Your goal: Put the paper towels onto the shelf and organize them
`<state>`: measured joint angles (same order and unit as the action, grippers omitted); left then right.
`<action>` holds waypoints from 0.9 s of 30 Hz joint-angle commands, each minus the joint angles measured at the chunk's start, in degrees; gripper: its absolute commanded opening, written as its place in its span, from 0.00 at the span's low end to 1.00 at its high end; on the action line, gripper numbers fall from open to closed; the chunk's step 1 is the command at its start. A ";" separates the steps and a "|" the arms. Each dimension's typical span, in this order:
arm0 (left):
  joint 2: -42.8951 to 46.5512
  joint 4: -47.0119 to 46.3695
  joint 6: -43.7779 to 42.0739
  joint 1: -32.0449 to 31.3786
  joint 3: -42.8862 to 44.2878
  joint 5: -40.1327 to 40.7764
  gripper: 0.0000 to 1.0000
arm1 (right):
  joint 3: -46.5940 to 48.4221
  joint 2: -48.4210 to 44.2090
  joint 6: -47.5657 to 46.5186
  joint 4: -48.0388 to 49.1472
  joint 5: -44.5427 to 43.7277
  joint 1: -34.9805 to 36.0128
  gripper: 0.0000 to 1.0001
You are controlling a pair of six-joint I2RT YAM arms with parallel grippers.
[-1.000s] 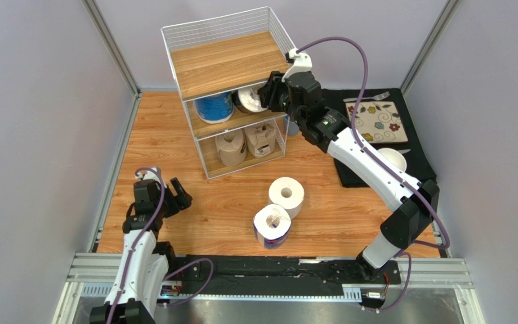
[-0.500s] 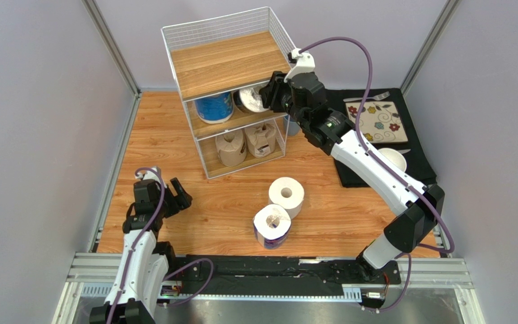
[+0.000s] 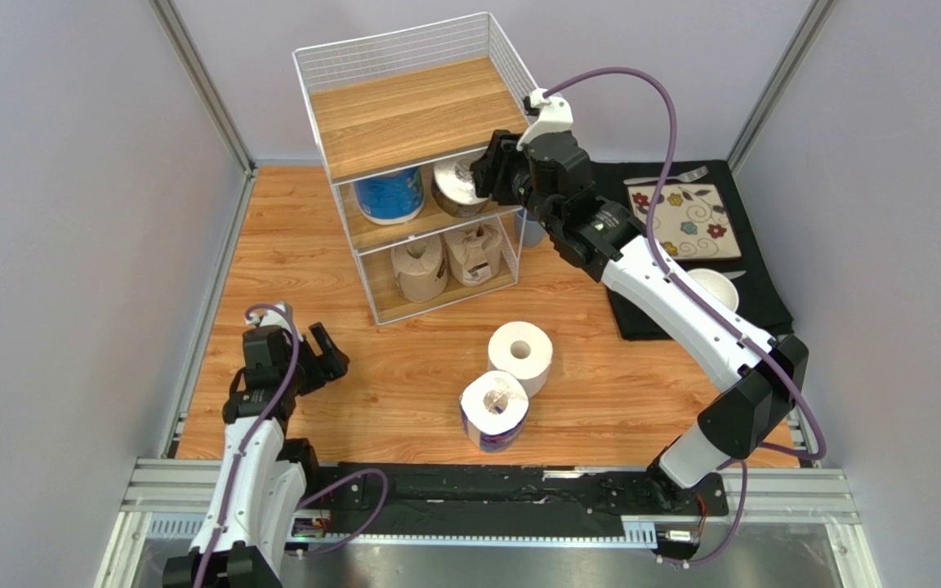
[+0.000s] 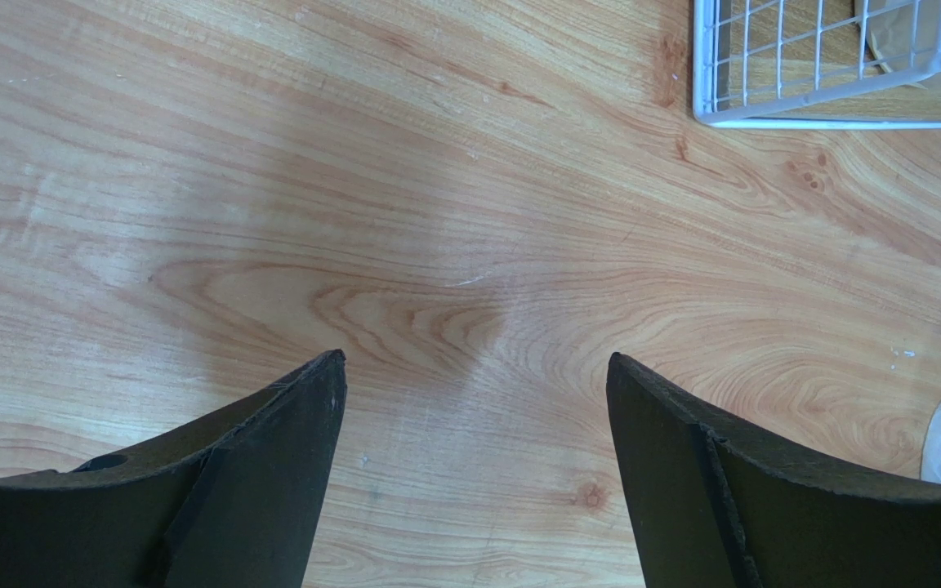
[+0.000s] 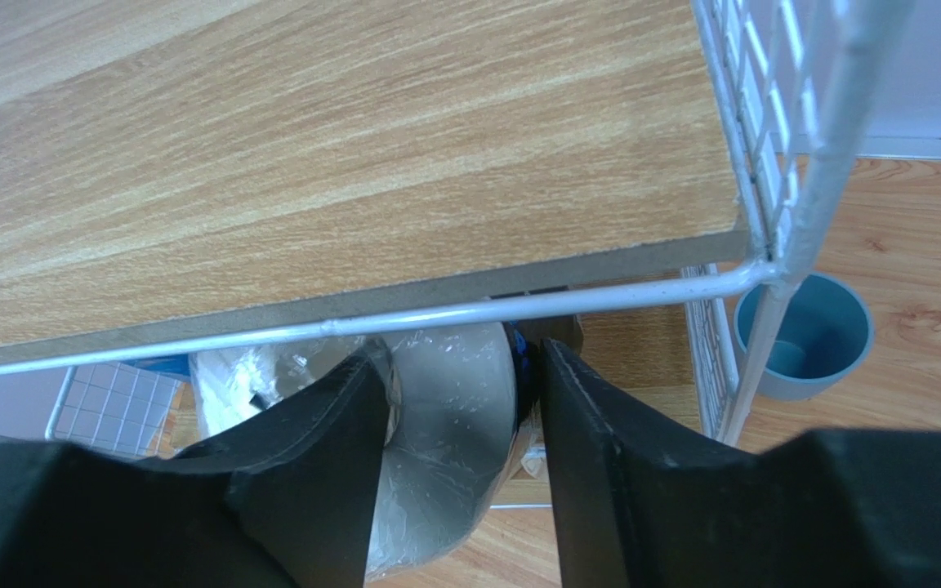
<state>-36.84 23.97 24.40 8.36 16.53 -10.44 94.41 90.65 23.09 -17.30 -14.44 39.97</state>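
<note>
The shelf [image 3: 414, 116] is a white wire rack with wooden tiers at the back of the table. My right gripper [image 3: 484, 172] reaches into its middle tier, opening around a dark plastic-wrapped paper towel roll [image 3: 457, 184]. In the right wrist view that roll [image 5: 457, 429] fills the space between my fingers [image 5: 461, 358], under the top board [image 5: 316, 159]. A blue roll [image 3: 388, 194] sits beside it. Two brown rolls [image 3: 419, 266] [image 3: 476, 251] stand on the bottom tier. A white roll [image 3: 520, 353] and a blue-wrapped roll [image 3: 494, 410] rest on the table. My left gripper [image 3: 322, 355] [image 4: 476, 358] hovers open over bare wood.
A blue cup [image 5: 803, 349] stands on the table just right of the shelf's corner post. A black mat [image 3: 758, 251] at the right holds a floral placemat [image 3: 688, 221], a fork [image 3: 666, 175] and a white cup [image 3: 715, 288]. Grey walls close in both sides.
The right gripper has opened wider around the dark-wrapped roll, and the roll now lies on the middle tier. The left arm has not moved.
</note>
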 commanded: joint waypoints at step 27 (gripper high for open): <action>0.10 -1.29 0.29 0.43 -0.28 -0.81 0.86 | -11.69 -10.22 -2.79 12.38 7.76 0.29 0.62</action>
<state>-36.86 23.97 24.38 8.36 16.53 -10.46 85.08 84.42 22.57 -8.95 -8.40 39.94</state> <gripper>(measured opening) 0.865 0.622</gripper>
